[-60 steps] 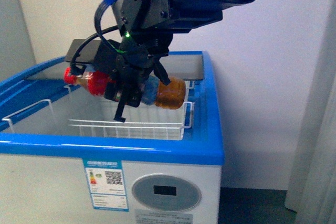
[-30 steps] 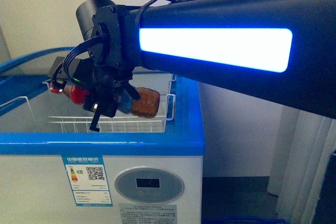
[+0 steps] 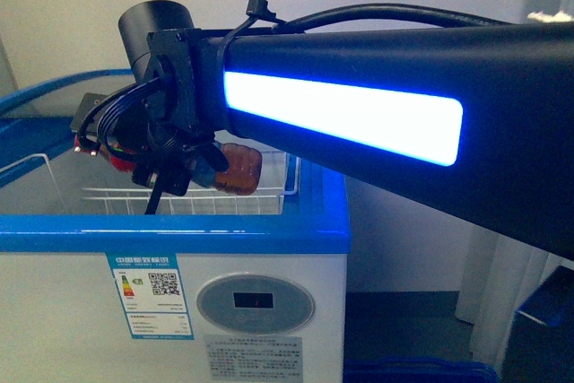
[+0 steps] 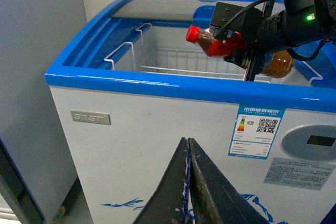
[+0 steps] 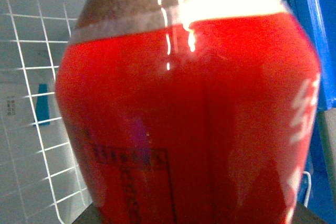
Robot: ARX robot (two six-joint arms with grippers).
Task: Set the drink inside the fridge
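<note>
The drink (image 3: pixel 240 169) lies sideways in my right gripper (image 3: pixel 175 172), which is shut on it, above the white wire basket (image 3: pixel 224 199) inside the fridge (image 3: pixel 170 232). The left wrist view shows the red cap (image 4: pixel 193 33), the red label and the brown bottom (image 4: pixel 278 64) over the open top, with the right gripper (image 4: pixel 251 59) around the bottle's middle. The bottle's red label (image 5: pixel 189 108) fills the right wrist view, with basket wires (image 5: pixel 31 77) beyond it. My left gripper (image 4: pixel 187 141) is shut and empty, low in front of the fridge's white front wall (image 4: pixel 157 140).
My right arm with its lit blue strip (image 3: pixel 341 114) crosses most of the front view. The fridge front carries an energy sticker (image 3: pixel 151 307) and a round display panel (image 3: pixel 256 302). A glass lid (image 4: pixel 157 6) covers the fridge's back part. A blue object (image 3: pixel 421 369) sits low right.
The front view has swung, so the fridge now sits further left and the right arm fills the picture. The drink stays gripped over the wire basket.
</note>
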